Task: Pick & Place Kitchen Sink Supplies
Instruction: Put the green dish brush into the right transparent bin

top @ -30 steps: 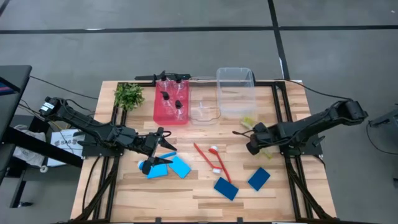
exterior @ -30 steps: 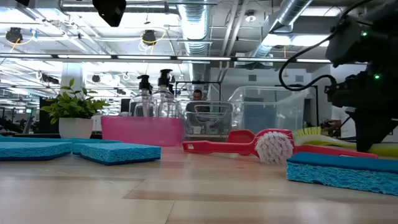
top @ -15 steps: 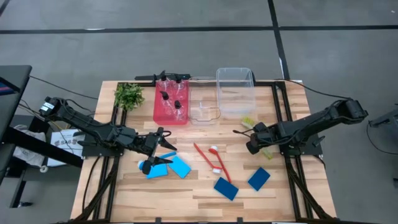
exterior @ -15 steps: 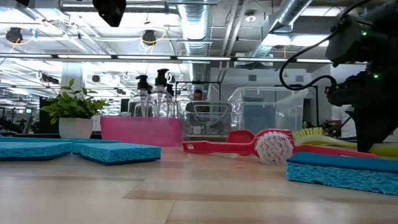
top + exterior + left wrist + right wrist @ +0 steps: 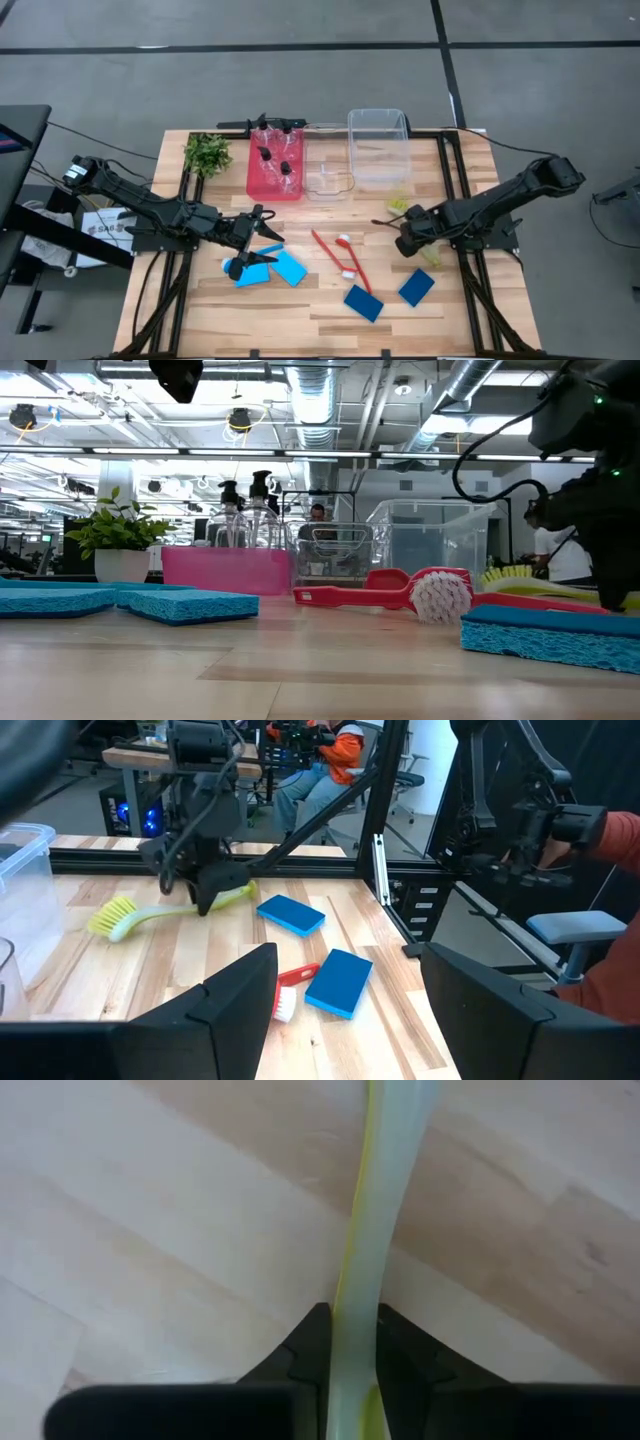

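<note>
My right gripper is shut on a yellow-green brush at the table's right, in front of the clear bin. The brush also shows in the left wrist view, with its bristle head low by the table. My left gripper is open and empty, hovering over two light-blue sponges that lie flat on the table's left. Two red brushes and two dark-blue sponges lie flat mid-table. Pump bottles stand in the pink bin. My right gripper pinches the yellow-green brush's handle between its two fingers, which come from above, pointing down, and lie across it. The grip is toward the handle's free end, away from the bristle head. Whether the head rests on the table I cannot tell.
The pink bin, a small clear tray and a large clear bin stand along the far edge. A leafy plant is at the far left. People sit beyond the table in the left wrist view.
My right gripper has gone a little toward the table's near edge, taking the yellow-green brush along with it. My left arm has kept still.
</note>
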### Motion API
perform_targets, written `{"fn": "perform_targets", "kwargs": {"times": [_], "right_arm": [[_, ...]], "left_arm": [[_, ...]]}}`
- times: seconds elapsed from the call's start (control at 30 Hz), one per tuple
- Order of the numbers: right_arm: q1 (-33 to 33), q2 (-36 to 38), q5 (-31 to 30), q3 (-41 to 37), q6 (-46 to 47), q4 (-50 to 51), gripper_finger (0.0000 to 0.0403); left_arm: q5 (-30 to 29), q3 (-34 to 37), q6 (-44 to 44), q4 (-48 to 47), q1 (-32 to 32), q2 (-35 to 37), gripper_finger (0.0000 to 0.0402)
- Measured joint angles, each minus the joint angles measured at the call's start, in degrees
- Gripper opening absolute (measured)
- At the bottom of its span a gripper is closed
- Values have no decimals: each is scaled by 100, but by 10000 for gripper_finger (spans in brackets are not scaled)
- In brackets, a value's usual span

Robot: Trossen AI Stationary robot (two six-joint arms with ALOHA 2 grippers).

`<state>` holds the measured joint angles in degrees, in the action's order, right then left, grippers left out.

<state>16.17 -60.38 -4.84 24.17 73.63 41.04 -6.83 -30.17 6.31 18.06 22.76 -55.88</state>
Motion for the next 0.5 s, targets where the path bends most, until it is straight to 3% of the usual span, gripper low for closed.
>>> {"fn": "perform_targets", "kwargs": {"times": [0.3,0.5], "right_arm": [[611,-1,-378,684,-50,-82,48],[832,0,-931,1671,-1027,-85,48]], "left_arm": [[0,0,0,0,0,0,250],[-18,0,0,0,0,0,250]]}}
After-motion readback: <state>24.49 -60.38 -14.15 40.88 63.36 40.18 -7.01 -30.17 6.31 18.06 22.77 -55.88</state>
